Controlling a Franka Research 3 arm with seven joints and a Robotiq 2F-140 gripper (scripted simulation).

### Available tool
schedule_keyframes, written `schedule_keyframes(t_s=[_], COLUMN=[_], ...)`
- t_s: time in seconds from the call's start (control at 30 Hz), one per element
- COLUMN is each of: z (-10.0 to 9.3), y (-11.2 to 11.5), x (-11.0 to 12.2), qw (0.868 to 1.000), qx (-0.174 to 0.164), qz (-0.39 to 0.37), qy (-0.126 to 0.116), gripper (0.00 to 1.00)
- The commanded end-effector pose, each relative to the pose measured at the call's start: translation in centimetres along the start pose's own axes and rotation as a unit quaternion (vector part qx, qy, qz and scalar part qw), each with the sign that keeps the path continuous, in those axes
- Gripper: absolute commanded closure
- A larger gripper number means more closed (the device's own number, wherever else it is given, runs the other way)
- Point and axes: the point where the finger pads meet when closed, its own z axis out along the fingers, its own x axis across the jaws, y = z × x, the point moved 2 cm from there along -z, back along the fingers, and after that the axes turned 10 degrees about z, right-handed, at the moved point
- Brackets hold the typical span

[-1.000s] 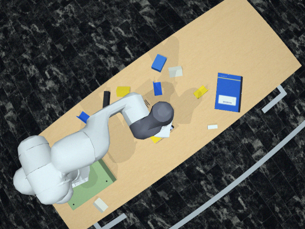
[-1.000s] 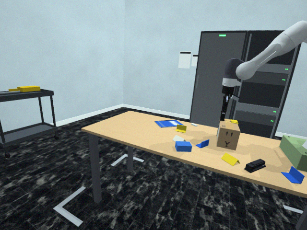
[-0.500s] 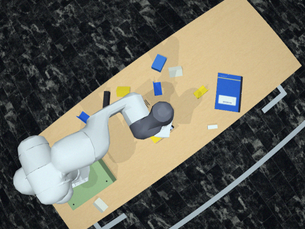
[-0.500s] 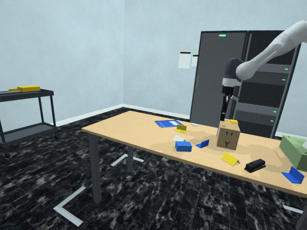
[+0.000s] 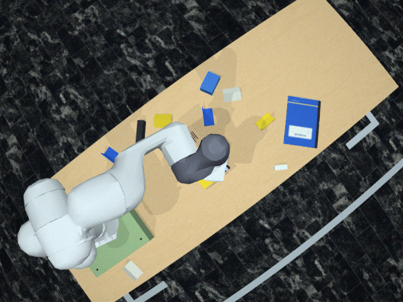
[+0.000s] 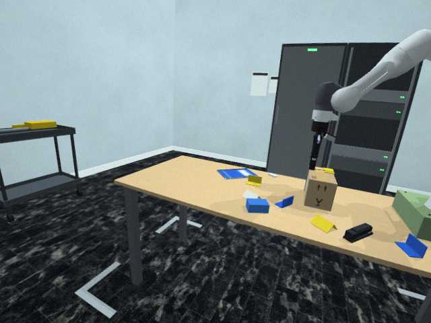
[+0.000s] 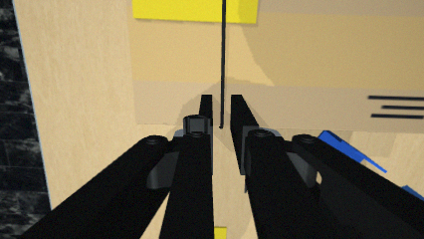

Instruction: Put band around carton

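Top view: carton (image 5: 196,132) (image 6: 319,192) (image 7: 174,57) mostly hidden under the arm (image 5: 97,201) (image 6: 377,73), with a bit of yellow guard (image 5: 205,183) (image 6: 328,170) (image 7: 176,11) towards 6 o'clock. Notebook (image 5: 301,120) (image 6: 236,173) at 2 o'clock from the carton.

Exterior view: carton upright and looking level on the worktop (image 5: 325,65) (image 6: 180,180) (image 7: 65,75), guard on its top. Hand (image 6: 312,168) (image 7: 221,112) pointing down by the carton's 11 o'clock edge. Stapler (image 5: 140,130) (image 6: 357,232) at 5 o'clock.

Wrist view: hand's fingers slightly apart, band (image 7: 223,60) between them, contact not visible. Band running from 12 o'clock across guard and carton top, ending near the fingertips.
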Motion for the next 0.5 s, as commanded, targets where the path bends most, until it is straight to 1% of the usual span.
schedule_keyframes(t_s=[0.0, 0.1, 0.13, 0.47], z=[0.11, 0.11, 0.11, 0.11], y=[-0.01, -0.01, -0.01, -0.01], x=[0.04, 0.04, 0.04, 0.04], qw=[1.0, 1.0, 1.0, 1.0], qx=[0.0, 0.0, 0.0, 0.0], qz=[-0.001, -0.001, -0.001, -0.001], qy=[0.001, 0.001, 0.001, 0.001], gripper=[0.82, 0.82, 0.9, 0.9])
